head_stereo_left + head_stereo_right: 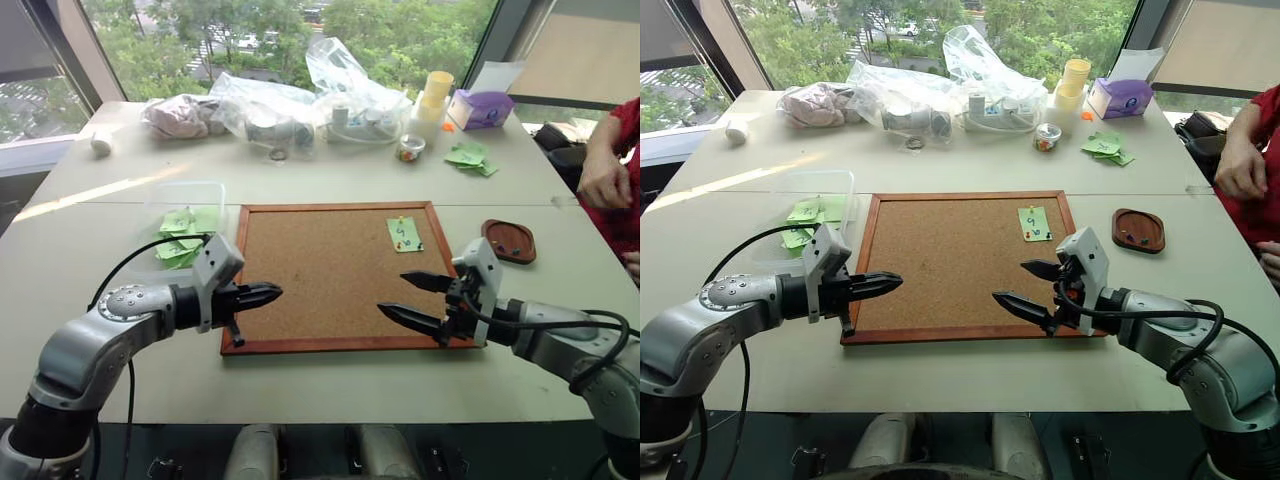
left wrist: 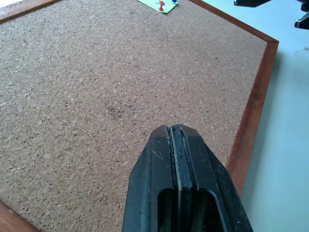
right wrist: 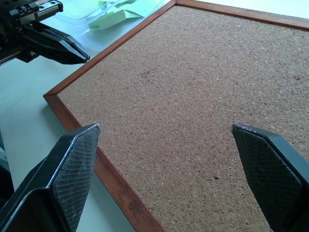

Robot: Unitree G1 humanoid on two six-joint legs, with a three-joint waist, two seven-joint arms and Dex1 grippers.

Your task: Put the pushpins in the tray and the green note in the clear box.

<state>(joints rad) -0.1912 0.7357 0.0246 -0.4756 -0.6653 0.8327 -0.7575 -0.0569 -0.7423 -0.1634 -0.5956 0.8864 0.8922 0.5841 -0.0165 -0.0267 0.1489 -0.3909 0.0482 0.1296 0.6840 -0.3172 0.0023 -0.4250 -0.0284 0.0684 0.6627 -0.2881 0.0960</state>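
- Head views: green note (image 1: pixel 404 234) pinned at the cork board's (image 1: pixel 320 280) far right corner, black handwritten mark like a "9" on it; no other writing readable. 3 pushpins (image 1: pixel 402 221) on the note, yellow head at its top, red and blue lower down.
- Tray (image 1: pixel 509 241) on the surface (image 1: pixel 330 180) just right of the board, tiny dark specks in it, can't tell what they are.
- Clear box (image 1: pixel 196 192) left of the board, touching or nearly touching its frame, green paper slips inside.
- Left gripper (image 1: pixel 272 293) clenched, nothing in it, arm reaching in from the left, pointing right over the board's near left edge.
- Right gripper (image 1: pixel 412 297) released wide, nothing in it, arm reaching in from the right, pointing left over the board's near right corner. Both well apart from the note.
- Far side: clear plastic bags (image 1: pixel 300 100), stacked yellow cups (image 1: pixel 434 97), purple box (image 1: pixel 482 108), more green slips (image 1: pixel 468 156). Person's hand (image 1: pixel 605 180) at the right edge.
- Left wrist view: fingers (image 2: pixel 181 179) pressed together above bare cork; note corner with a red pin at the far edge.
- Right wrist view: 2 fingers (image 3: pixel 72 169) spread wide above cork near the frame's corner; left gripper and box beyond.
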